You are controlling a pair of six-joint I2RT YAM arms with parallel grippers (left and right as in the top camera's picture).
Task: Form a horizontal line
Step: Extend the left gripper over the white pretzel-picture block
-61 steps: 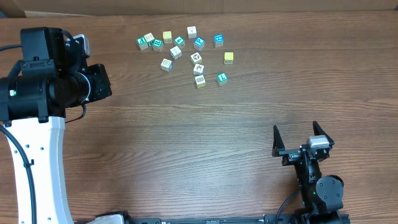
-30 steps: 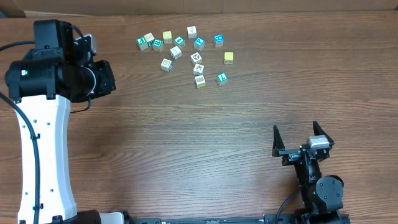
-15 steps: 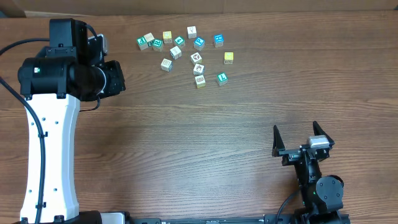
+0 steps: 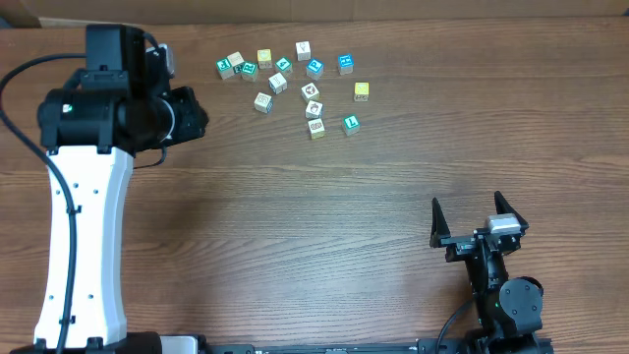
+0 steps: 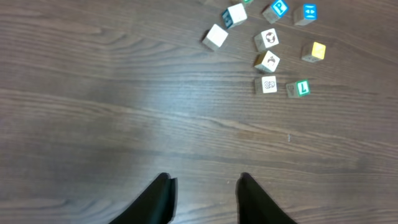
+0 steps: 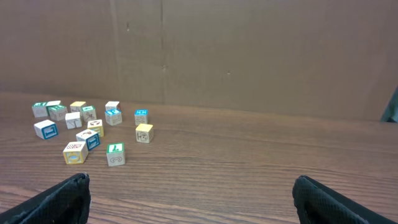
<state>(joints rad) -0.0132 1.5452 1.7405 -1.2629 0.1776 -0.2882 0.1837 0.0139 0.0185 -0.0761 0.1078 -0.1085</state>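
Observation:
Several tiny toy cubes lie in a loose scatter at the far middle of the table; no straight row of four shows. Among them are a white cube, a white cube with a brown mark, a teal cube and a yellow cube. My left gripper is open and empty, left of the scatter and above bare wood. The white cube lies ahead of it. My right gripper is open and empty at the near right, far from the cubes.
The left arm's white link stretches along the table's left side. A brown cardboard wall stands behind the cubes at the table's far edge. Bare wood lies between the two grippers.
My left arm has swung right and a little toward the far edge, nearer the scattered cubes. The right arm and the cubes have not moved.

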